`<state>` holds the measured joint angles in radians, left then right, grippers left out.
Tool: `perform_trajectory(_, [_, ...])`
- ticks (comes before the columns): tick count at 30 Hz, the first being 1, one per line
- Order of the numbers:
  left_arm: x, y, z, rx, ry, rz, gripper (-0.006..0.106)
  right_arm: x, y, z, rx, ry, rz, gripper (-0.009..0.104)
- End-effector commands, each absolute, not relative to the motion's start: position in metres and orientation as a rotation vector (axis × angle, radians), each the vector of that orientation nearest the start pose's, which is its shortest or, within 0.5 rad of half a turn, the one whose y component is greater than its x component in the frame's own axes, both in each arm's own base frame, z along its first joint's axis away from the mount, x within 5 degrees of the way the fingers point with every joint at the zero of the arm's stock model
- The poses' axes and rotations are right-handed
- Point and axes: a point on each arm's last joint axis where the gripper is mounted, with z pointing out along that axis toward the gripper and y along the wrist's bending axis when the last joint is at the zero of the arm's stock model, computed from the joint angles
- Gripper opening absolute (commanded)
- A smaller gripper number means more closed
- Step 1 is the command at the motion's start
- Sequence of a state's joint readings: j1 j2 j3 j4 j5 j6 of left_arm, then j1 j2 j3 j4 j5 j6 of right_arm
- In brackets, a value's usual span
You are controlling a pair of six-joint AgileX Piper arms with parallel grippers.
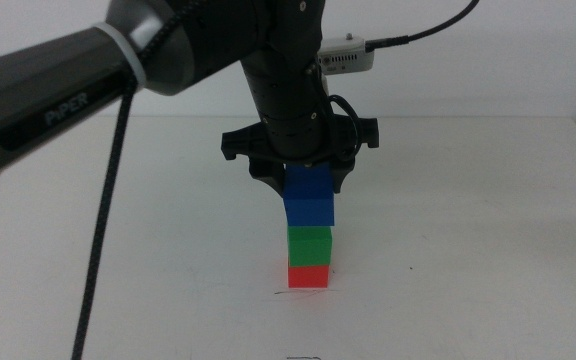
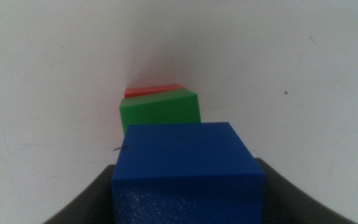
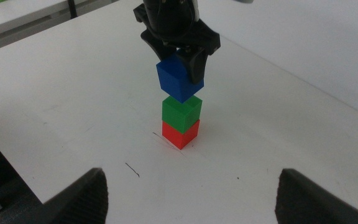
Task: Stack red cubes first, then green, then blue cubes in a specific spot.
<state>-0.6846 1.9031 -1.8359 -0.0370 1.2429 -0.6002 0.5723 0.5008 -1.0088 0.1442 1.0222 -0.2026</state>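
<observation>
**Blue cube hanging right over the red-green stack**

So the white desk [image 1: 488,230] fills most of the middle view, and the big dark left arm [image 1: 118,65] comes in from the upper left of the frame and reaches down to the center. Its left hand [image 1: 306,195] is pinching the blue cube [image 1: 309,197] between its two dark jaws, one on each side of the cube, a little above the middle of the frame. Can't really tell if the blue one is touching the green cube [image 1: 308,243] or just hovering over it; in the right wrist view it looks tilted with a thin gap under it. The green cube sits squarely on the red cube [image 1: 308,274], and the red one sits on the desk at lower center, right at the thin dark scribble mark [image 1: 290,292]. The right hand [image 3: 191,199] hangs back from the stack with its jaws spread wide and nothing between them
</observation>
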Motion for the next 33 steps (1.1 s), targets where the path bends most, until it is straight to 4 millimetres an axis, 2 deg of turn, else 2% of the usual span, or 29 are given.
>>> perform_trajectory(1, [0.304, -0.255, 0.343, 0.103, 2.858, -0.343, 0.012, 0.038, 0.036, 0.425, -0.728, 1.785, 0.404, 0.094])
perform_trajectory(6, [0.307, -0.258, 0.337, 0.102, 2.872, -0.332, 0.012, 0.038, 0.036, 0.425, -0.728, 1.785, 0.404, 0.094])
perform_trajectory(23, [0.312, -0.255, 0.335, -0.012, 2.835, -0.291, 0.012, 0.038, 0.036, 0.425, -0.728, 1.785, 0.404, 0.094])
perform_trajectory(33, [0.321, -0.263, 0.319, -0.013, 2.85, -0.293, 0.012, 0.038, 0.036, 0.425, -0.728, 1.785, 0.404, 0.094])
